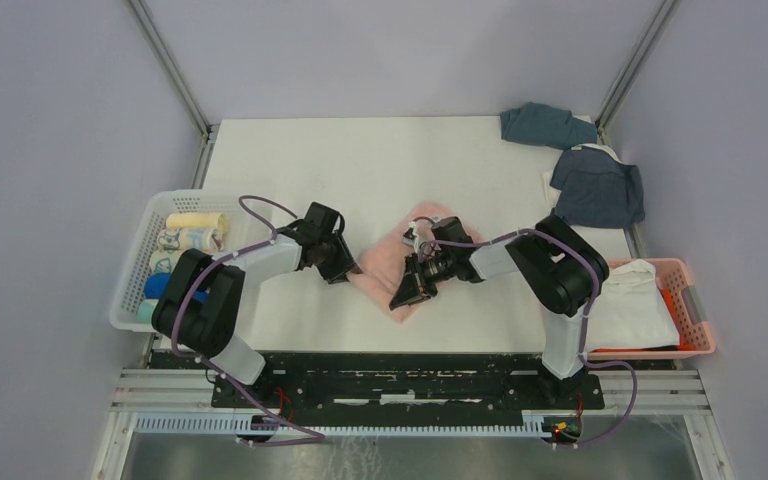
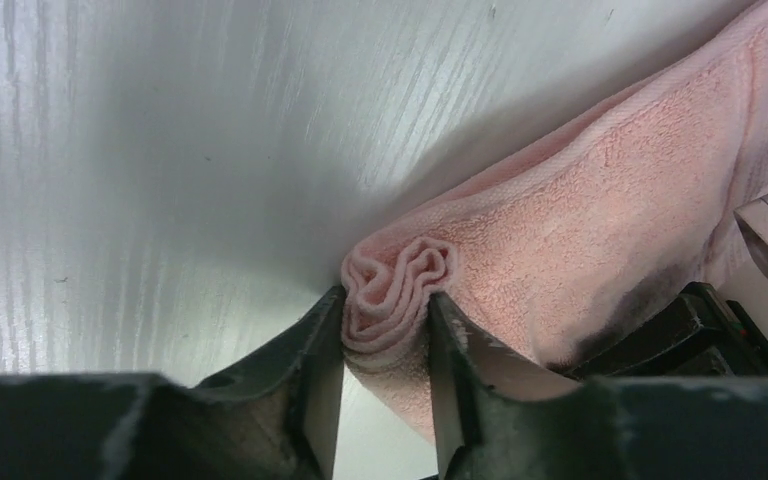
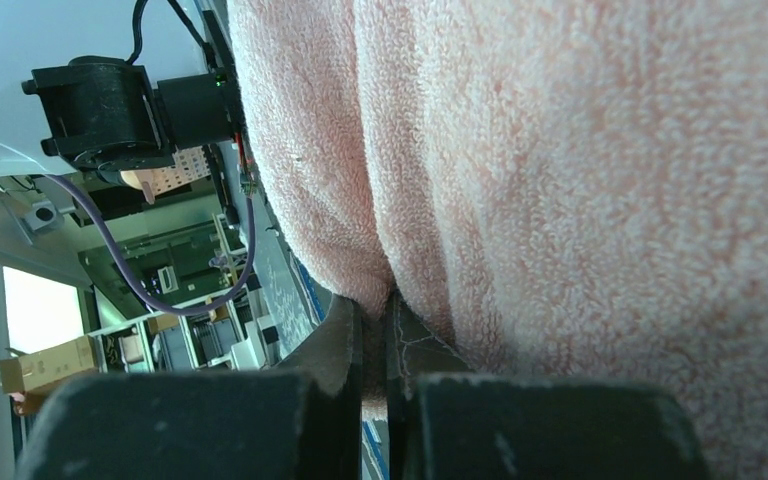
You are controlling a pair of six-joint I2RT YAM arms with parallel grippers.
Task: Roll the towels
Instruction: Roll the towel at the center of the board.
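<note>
Rolling step, seemingly. Pink towel (image 1: 385, 268) at mid counter (image 1: 360, 160), coiled end pinched in left claw (image 2: 387, 300), a fold pinched in right claw (image 3: 375, 300). Next probably calls for turning both ends evenly.

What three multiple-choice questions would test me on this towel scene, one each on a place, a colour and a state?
1. Where do the finished rolled towels sit? A. white basket, left. B. far right corner. C. the floor.
2. What colour is the gripped towel? A. navy. B. pink. C. white.
3. The right gripper is: A. wide open. B. shut on that towel. C. out of view.
Answers: A, the rolls lie inside it. B, pink terry shows in both wrist views. B, a fold is pinched in it.
</note>
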